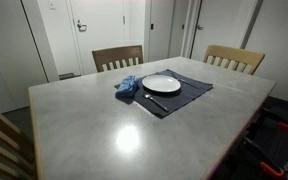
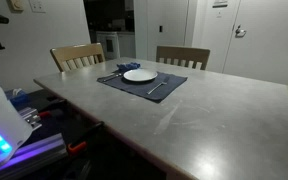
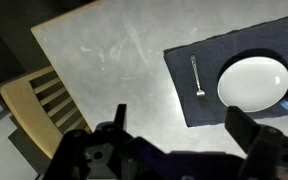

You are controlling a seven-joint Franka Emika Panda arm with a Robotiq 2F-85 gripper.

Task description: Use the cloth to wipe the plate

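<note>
Gripper (image 3: 179,118): jaws spread wide, nothing between them. It shows only in the wrist view, hanging high over a bare part of the counter (image 1: 114,140) close to the edge by a wooden chair (image 3: 39,100). Cloth (image 1: 128,86): blue, crumpled in a heap, lying on the left end of the dark placemat (image 1: 189,92) and touching or just beside the left rim of the white plate (image 1: 161,84). Bunched as it is, it has no clear long axis, so jaw orientation looks uncritical. Wrist view: the placemat, a fork (image 3: 197,75) and the plate sit above and to the right of the gripper. A bluish sliver at the right frame edge may be the cloth, but I cannot confirm it. Judgement: the cloth lies beyond the plate as seen from the gripper, so the coming move is a long traverse across the mat before any descent.
</note>
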